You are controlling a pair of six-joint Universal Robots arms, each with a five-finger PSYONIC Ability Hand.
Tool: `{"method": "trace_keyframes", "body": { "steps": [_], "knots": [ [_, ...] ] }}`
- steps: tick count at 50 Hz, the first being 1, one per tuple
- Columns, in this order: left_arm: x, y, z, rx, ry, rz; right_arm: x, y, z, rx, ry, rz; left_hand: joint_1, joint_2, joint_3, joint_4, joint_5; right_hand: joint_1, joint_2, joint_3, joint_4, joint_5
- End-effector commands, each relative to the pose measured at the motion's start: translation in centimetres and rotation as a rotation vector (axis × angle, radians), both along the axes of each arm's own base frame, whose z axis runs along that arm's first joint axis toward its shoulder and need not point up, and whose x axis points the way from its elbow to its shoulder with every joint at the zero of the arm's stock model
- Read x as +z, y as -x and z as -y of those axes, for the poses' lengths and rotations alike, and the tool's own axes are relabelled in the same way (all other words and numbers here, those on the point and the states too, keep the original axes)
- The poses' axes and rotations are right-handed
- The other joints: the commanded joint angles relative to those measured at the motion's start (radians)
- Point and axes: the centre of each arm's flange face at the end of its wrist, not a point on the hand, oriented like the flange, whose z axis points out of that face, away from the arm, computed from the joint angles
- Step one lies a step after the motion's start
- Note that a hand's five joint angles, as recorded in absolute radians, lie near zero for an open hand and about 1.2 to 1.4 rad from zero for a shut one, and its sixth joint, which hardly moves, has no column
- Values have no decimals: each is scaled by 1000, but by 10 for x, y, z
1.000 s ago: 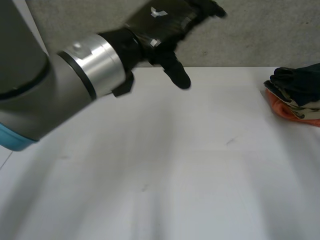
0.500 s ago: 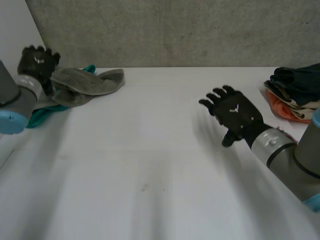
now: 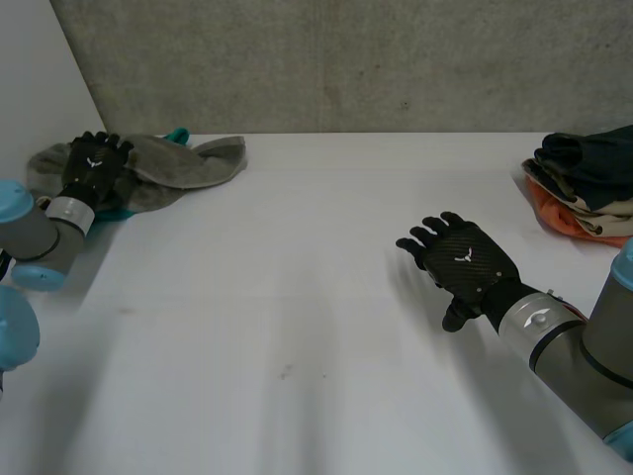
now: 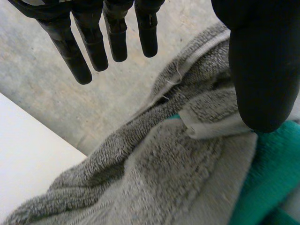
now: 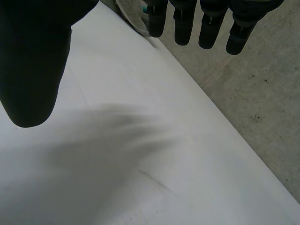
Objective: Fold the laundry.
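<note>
Both hands straight-fingered, empty — left hand (image 3: pixel 91 168) over grey towel (image 3: pixel 188 163), right hand (image 3: pixel 463 262) above table (image 3: pixel 297 297) — each white-marked.

Your two hands, the left hand (image 3: pixel 94 166) and the right hand (image 3: pixel 463 262), are black, each with a small white mark on its back, and the right one's back has a woven, carbon-like sheen. Behind each sits a silver wrist cuff (image 3: pixel 530 319), then a round grey arm (image 3: pixel 598 348) with light-blue caps (image 3: pixel 14 198). Up close, your fingers (image 4: pixel 77 56) are slim black rods with rounded tips, and the thumb (image 4: pixel 260 70) is thick and smooth.
</note>
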Motion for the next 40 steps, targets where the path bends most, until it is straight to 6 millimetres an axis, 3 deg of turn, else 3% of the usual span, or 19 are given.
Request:
{"method": "trace_keyframes", "body": {
  "steps": [1,5,15,30,32,33,40],
  "knots": [
    [7,0,7,-9,87,-15,0,0,0,-3,1,-1,72,71,72,68,63,-51,-35,-36,-38,-49],
    [6,4,6,-38,101,-10,0,0,0,-1,4,0,157,156,157,153,148,-51,-35,-36,-38,-49],
    [3,14,4,-118,111,7,0,0,0,1,3,-1,1058,1057,1058,1053,1049,-51,-35,-36,-38,-49],
    [0,11,8,-86,172,6,-1,0,0,1,-3,-2,1059,1057,1058,1054,1049,-51,-35,-36,-38,-49],
    [0,11,8,-89,172,9,-1,0,0,1,-2,-3,639,637,639,634,629,-51,-35,-36,-38,-49],
    [-1,12,8,-92,174,9,-1,0,0,1,-2,-3,238,236,238,233,229,-51,-35,-36,-38,-49],
    [-5,17,4,-152,176,47,-1,0,0,1,-2,-3,-18,-20,-19,-23,-28,-51,-35,-36,-38,-49]
  ]
}}
